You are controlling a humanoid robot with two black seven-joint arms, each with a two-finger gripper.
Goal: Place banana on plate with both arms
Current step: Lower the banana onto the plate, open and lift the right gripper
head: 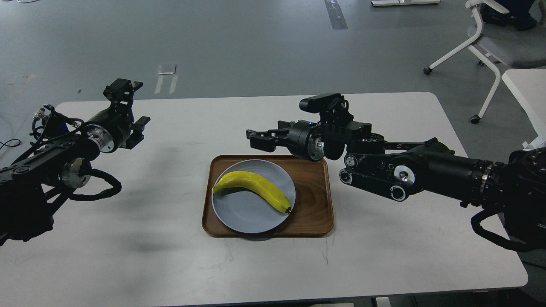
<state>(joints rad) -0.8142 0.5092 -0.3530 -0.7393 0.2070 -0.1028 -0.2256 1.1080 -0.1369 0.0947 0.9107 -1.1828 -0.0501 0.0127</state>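
The yellow banana (256,188) lies flat on the pale blue-grey plate (245,215), its stem to the left and its dark tip to the right near the rim. My right gripper (255,140) is open and empty, raised above the far edge of the plate and apart from the banana. My left gripper (138,104) is open and empty, held above the table's far left, well away from the plate.
The plate sits in a brown wooden tray (315,204) at the middle of the white table (170,256). A white office chair (490,40) and another white table (527,91) stand on the floor at the far right.
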